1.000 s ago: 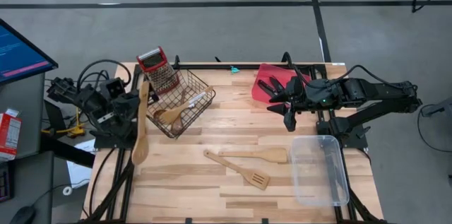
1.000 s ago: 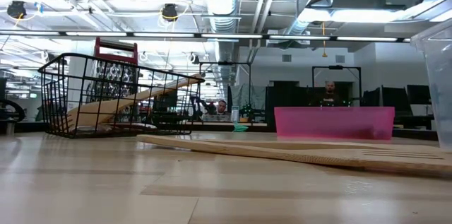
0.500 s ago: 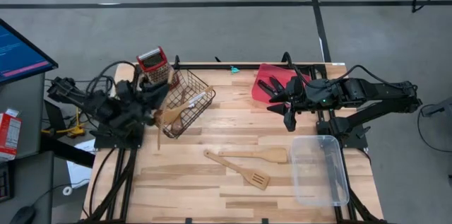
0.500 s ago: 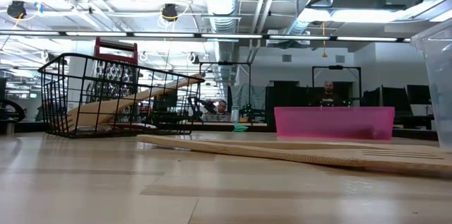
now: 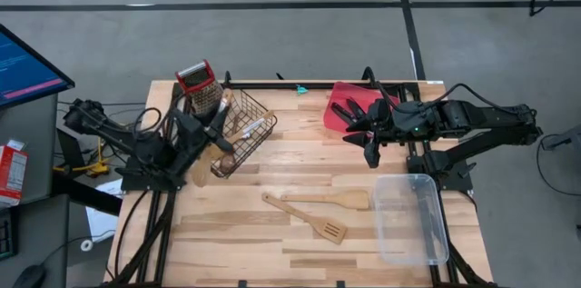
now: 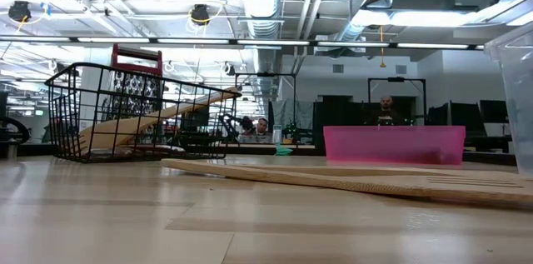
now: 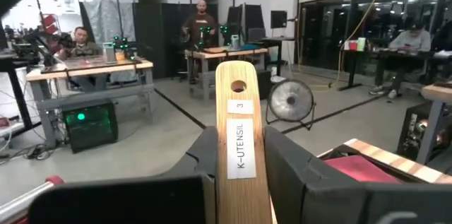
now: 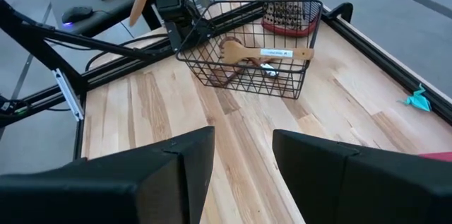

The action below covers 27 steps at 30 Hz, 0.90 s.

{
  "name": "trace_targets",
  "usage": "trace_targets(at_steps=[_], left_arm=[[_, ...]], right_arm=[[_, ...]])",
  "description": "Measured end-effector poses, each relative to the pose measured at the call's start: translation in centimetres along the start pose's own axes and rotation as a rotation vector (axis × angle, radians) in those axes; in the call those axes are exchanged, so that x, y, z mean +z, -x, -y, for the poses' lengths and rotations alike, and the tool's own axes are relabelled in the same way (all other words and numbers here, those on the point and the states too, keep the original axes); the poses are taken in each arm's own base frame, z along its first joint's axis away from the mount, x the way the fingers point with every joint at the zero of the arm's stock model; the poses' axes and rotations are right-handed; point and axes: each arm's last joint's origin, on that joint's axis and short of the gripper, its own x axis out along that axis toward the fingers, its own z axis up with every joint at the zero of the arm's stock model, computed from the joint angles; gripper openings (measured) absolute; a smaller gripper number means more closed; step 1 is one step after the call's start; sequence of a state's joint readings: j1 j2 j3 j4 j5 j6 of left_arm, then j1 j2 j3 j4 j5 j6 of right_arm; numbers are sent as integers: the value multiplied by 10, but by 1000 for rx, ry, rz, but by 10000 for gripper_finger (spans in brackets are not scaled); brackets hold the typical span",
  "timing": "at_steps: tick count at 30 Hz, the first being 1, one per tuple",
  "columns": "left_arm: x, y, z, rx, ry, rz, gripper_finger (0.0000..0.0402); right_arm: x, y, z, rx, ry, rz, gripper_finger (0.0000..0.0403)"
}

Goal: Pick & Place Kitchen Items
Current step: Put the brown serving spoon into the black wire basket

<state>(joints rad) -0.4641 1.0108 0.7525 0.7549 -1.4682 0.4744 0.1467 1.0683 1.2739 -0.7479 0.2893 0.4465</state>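
Left end effector (image 7: 240, 164) raised beside the black wire basket (image 5: 238, 132), clenched on a wooden utensil (image 7: 239, 139) labelled K-UTENSIL 3. Mid-desk (image 5: 245, 233), two wooden spatulas (image 5: 320, 202) lying flat. Right end effector (image 8: 242, 155) hovering near the red tray (image 5: 349, 99), fingers parted, grasping nothing.

Two pale wooden spatulas lie flat on the tabletop (image 5: 227, 233), close together — a solid-bladed one (image 5: 329, 200) and a slotted one (image 5: 309, 219). More wooden utensils (image 8: 258, 53) rest inside the wire basket (image 5: 256, 115). One long labelled wooden utensil (image 7: 239, 155) stands upright — clamped in the left end effector (image 7: 240, 174).
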Motion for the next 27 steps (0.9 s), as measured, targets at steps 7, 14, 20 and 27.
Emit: trace_targets(at_steps=[7,14,20,27], left_arm=[[0,0,4,-83,-23,42,50],[7,11,14,-527,15,241,50],[20,18,9,-955,318,326,50],[37,28,-5,-1458,773,234,53]], right_arm=[[0,0,0,0,-8,0,161],[0,0,0,0,-8,0,161],[0,0,0,-1,1,0,161],[0,0,0,-1,49,-1,161]])
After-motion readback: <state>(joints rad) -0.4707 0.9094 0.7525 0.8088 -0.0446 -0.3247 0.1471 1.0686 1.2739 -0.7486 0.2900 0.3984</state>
